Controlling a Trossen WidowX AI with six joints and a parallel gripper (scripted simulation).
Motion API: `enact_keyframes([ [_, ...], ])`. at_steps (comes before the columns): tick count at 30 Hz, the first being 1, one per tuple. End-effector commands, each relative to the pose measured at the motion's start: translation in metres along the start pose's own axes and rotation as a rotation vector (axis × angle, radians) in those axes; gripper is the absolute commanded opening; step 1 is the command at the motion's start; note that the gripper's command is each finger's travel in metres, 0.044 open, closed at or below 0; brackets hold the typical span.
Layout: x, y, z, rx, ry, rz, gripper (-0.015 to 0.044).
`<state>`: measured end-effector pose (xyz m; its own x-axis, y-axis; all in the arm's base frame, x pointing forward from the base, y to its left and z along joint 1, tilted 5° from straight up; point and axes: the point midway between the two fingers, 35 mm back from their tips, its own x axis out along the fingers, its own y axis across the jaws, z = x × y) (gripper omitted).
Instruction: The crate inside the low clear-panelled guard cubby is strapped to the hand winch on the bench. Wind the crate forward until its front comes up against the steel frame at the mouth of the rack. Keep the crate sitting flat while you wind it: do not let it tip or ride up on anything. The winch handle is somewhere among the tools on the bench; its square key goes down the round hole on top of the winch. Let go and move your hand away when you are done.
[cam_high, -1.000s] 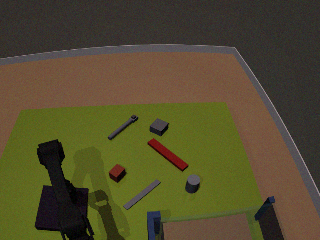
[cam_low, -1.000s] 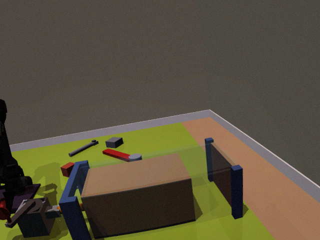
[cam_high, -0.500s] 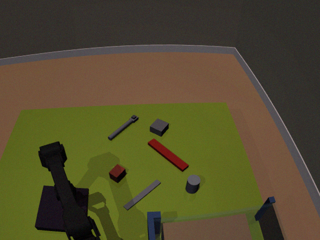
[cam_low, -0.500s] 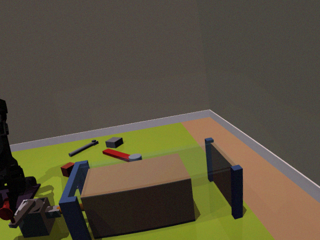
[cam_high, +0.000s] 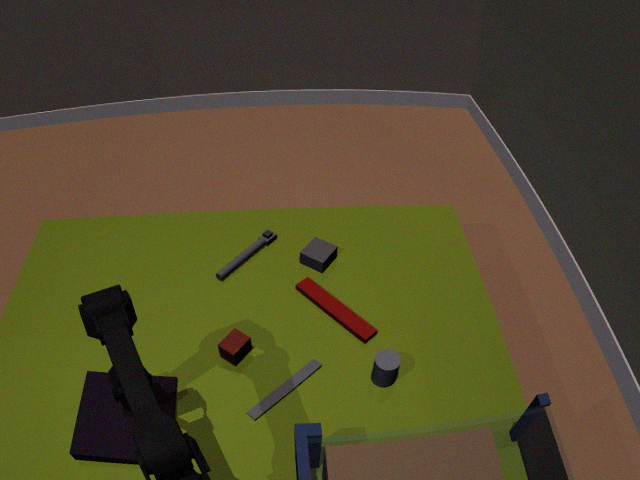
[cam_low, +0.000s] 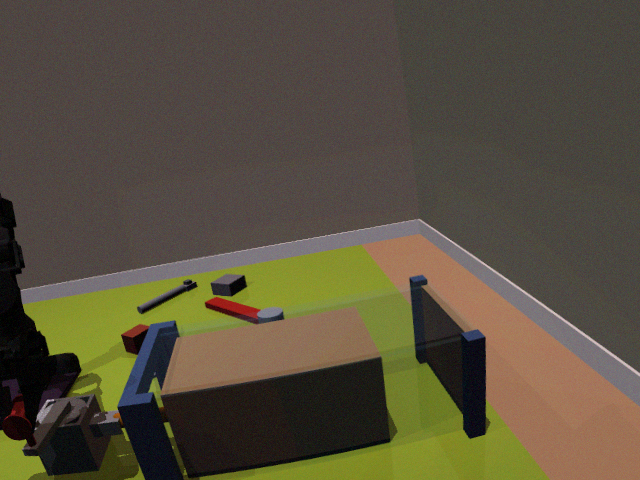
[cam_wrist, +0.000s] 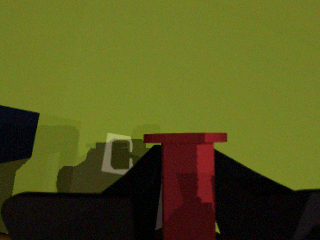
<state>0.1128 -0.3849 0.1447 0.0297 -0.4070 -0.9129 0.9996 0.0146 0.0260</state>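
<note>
you are gripping the red handle grip (cam_low: 18, 424) (cam_wrist: 189, 190) between the black fingers of the gripper (cam_low: 24, 408) (cam_wrist: 180, 152), with its flanged end showing beyond them. the grey crank arm (cam_low: 50, 427) is lying across the top of the hand winch (cam_low: 72, 454), at the near left; you cannot tell how deep its key is sitting, as the joint is hidden.

your crate (cam_high: 413, 454) (cam_low: 279, 392) is sitting flat on the green mat (cam_high: 155, 258) (cam_low: 320, 273) (cam_wrist: 200, 60), inside the clear-panelled guard cubby, toward its left end. its front is standing just beside the blue steel frame (cam_high: 305, 430) (cam_low: 138, 382), with a bit of orange strap (cam_low: 163, 413) showing between them. more open mat is showing behind the crate, toward the blue posts (cam_high: 529, 417) (cam_low: 474, 384) on the right.

beyond the cubby, a grey ratchet wrench (cam_high: 242, 258) (cam_low: 164, 300) is lying at the far left, near a grey block (cam_high: 317, 253) (cam_low: 226, 285). a red bar (cam_high: 336, 310) (cam_low: 232, 308) is lying between that block and a grey cylinder (cam_high: 385, 368) (cam_low: 270, 314), which is standing upright. a red block (cam_high: 234, 346) (cam_low: 135, 338) is resting farther left.
</note>
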Motion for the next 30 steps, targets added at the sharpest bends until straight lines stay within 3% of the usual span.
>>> enact_keyframes([
  [1, -0.0026, 0.0292, -0.0015, -0.034, 0.0, 0.071, 0.0],
  [30, -0.0032, 0.0354, -0.002, -0.034, 0.0, 0.071, 0.0],
])
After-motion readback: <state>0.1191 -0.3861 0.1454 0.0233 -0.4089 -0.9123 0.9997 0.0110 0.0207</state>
